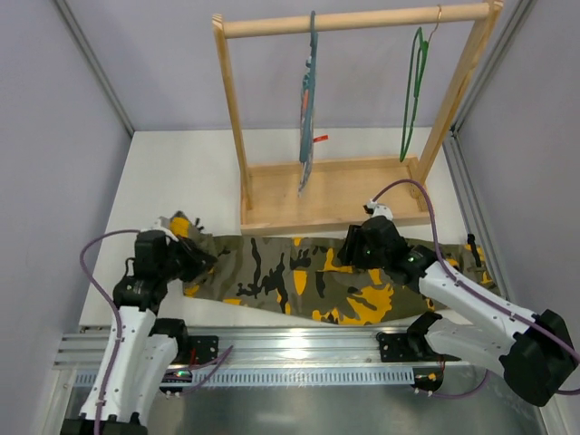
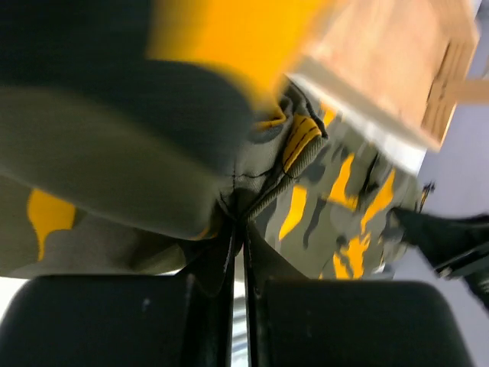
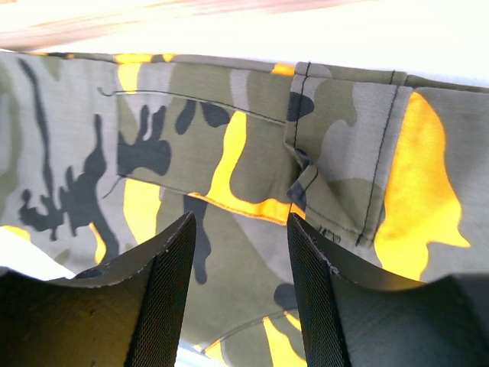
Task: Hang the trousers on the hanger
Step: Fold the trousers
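Observation:
The camouflage trousers lie stretched left to right across the near part of the white table. My left gripper is at their left end, shut on a fold of the cloth. In the left wrist view, the fabric bunches up from the closed gripper. My right gripper hovers open just over the trousers' middle right. In the right wrist view, the cloth fills the space under the gripper, with nothing between the jaws. The green wire hanger hangs from the rack's rail at the back right.
A wooden rack stands behind the trousers, its base board close to their far edge. A striped cloth on a blue-grey hanger hangs from the rail's middle. Metal rails run along the table's near edge.

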Robot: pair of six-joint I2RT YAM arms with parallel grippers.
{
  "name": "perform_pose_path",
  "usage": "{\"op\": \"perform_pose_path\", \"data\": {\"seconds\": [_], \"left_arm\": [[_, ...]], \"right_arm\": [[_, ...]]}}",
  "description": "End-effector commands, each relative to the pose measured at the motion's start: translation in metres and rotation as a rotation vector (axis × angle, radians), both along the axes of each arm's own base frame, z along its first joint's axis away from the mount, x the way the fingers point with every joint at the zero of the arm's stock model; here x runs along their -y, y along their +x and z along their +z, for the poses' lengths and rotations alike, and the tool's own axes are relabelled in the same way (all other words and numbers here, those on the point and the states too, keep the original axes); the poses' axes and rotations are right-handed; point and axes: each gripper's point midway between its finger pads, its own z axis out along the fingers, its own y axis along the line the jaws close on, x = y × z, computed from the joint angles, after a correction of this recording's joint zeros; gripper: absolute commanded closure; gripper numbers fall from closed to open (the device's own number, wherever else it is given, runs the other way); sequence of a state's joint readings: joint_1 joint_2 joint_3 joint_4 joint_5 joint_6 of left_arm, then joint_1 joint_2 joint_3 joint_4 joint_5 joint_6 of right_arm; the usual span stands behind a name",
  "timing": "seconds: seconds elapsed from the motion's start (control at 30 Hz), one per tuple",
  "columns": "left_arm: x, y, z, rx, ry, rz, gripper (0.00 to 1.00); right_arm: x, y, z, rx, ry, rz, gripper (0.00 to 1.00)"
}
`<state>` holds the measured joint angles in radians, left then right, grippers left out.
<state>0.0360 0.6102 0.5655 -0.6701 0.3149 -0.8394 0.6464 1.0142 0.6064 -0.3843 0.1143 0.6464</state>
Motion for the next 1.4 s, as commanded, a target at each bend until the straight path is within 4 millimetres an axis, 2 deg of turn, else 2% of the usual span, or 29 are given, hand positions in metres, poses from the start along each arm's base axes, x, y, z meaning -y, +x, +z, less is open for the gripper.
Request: {"op": "perform_pose_path", "data": {"seconds": [0.0, 0.07, 0.13, 0.17, 0.2, 0.27, 0.33, 0.43, 0.47, 0.5, 0.57, 0.6, 0.7, 0.73, 0.8, 0.9, 0.93, 0.97, 1.0, 1.03, 1.1, 1.13, 1.17, 1.2, 1.23, 1.27, 1.3, 1.33, 1.37], "left_arm": [[0.046, -0.021, -0.009, -0.023, -0.098, -0.094, 0.99], [0.053, -0.029, -0.018, -0.021, -0.087, -0.100, 0.99], [0.073, -0.046, -0.040, -0.092, -0.085, -0.181, 0.99], [0.084, -0.054, -0.048, -0.117, -0.060, -0.236, 0.99], [0.088, -0.057, -0.053, -0.133, -0.039, -0.256, 0.99], [0.094, -0.061, -0.064, -0.184, 0.027, -0.283, 0.99], [0.103, -0.059, -0.056, -0.159, 0.094, -0.317, 0.91], [0.099, -0.061, -0.056, -0.190, 0.173, -0.315, 0.81], [0.101, -0.058, -0.049, -0.177, 0.168, -0.316, 0.75], [0.103, -0.057, -0.042, -0.161, 0.157, -0.318, 0.64], [0.104, -0.051, -0.022, -0.111, 0.137, -0.304, 0.56], [0.099, -0.052, -0.014, -0.101, 0.148, -0.290, 0.53], [0.077, -0.039, 0.002, -0.043, 0.230, -0.199, 0.47], [0.064, -0.042, -0.004, -0.077, 0.292, -0.176, 0.46], [0.048, -0.034, 0.000, -0.075, 0.369, -0.133, 0.45], [0.032, -0.027, -0.010, -0.151, 0.433, -0.130, 0.45], [0.031, -0.025, -0.012, -0.172, 0.421, -0.134, 0.45], [0.020, -0.018, -0.017, -0.217, 0.412, -0.088, 0.46], [0.021, -0.018, -0.018, -0.238, 0.377, -0.102, 0.48], [0.015, -0.016, -0.020, -0.247, 0.383, -0.097, 0.49], [0.000, -0.012, -0.018, -0.251, 0.380, -0.036, 0.48], [-0.003, -0.010, -0.016, -0.240, 0.374, -0.020, 0.48], [-0.008, -0.010, -0.014, -0.235, 0.370, 0.014, 0.47], [-0.013, -0.011, -0.014, -0.241, 0.377, 0.038, 0.46], [-0.021, -0.009, -0.012, -0.239, 0.388, 0.087, 0.45], [-0.028, -0.009, -0.011, -0.244, 0.393, 0.120, 0.45], [-0.032, -0.010, -0.011, -0.244, 0.394, 0.137, 0.44], [-0.036, -0.010, -0.011, -0.248, 0.397, 0.158, 0.44], [-0.042, -0.011, -0.012, -0.258, 0.394, 0.187, 0.44]], "right_arm": [[0.003, 0.000, 0.021, 0.033, 0.017, -0.017, 0.45], [0.003, -0.004, 0.026, 0.031, 0.032, -0.021, 0.44], [0.001, -0.006, 0.027, 0.022, 0.047, -0.021, 0.42], [-0.003, -0.009, 0.025, 0.006, 0.062, -0.018, 0.40], [-0.006, -0.010, 0.026, 0.000, 0.073, -0.024, 0.35], [-0.018, -0.014, 0.028, -0.002, 0.093, -0.001, 0.32], [-0.030, -0.017, 0.031, -0.007, 0.120, -0.007, 0.30], [-0.053, -0.023, 0.027, -0.044, 0.150, 0.004, 0.29], [-0.063, -0.023, 0.031, -0.035, 0.172, 0.015, 0.29], [-0.074, -0.026, 0.025, -0.045, 0.160, 0.031, 0.29], [-0.091, -0.024, 0.033, -0.035, 0.185, 0.024, 0.29], [-0.098, -0.023, 0.027, -0.043, 0.169, 0.018, 0.29], [-0.130, -0.016, 0.042, 0.005, 0.199, 0.078, 0.30], [-0.147, -0.012, 0.039, -0.008, 0.204, 0.114, 0.31], [-0.162, -0.008, 0.036, -0.004, 0.195, 0.170, 0.34], [-0.184, -0.003, 0.035, 0.032, 0.203, 0.269, 0.37], [-0.194, -0.002, 0.041, 0.054, 0.218, 0.314, 0.37], [-0.200, -0.002, 0.035, 0.046, 0.201, 0.357, 0.37], [-0.203, 0.000, 0.036, 0.085, 0.163, 0.420, 0.37], [-0.211, 0.005, 0.044, 0.114, 0.163, 0.449, 0.37], [-0.220, 0.004, 0.044, 0.151, 0.131, 0.563, 0.37], [-0.230, 0.008, 0.059, 0.194, 0.140, 0.608, 0.36], [-0.236, 0.007, 0.053, 0.187, 0.118, 0.649, 0.37], [-0.243, 0.006, 0.057, 0.209, 0.112, 0.718, 0.36], [-0.253, 0.010, 0.072, 0.236, 0.124, 0.742, 0.36], [-0.258, 0.013, 0.072, 0.239, 0.120, 0.760, 0.36], [-0.265, 0.013, 0.061, 0.220, 0.104, 0.794, 0.35], [-0.274, 0.018, 0.070, 0.242, 0.098, 0.822, 0.34], [-0.279, 0.019, 0.067, 0.238, 0.087, 0.844, 0.34]]}}
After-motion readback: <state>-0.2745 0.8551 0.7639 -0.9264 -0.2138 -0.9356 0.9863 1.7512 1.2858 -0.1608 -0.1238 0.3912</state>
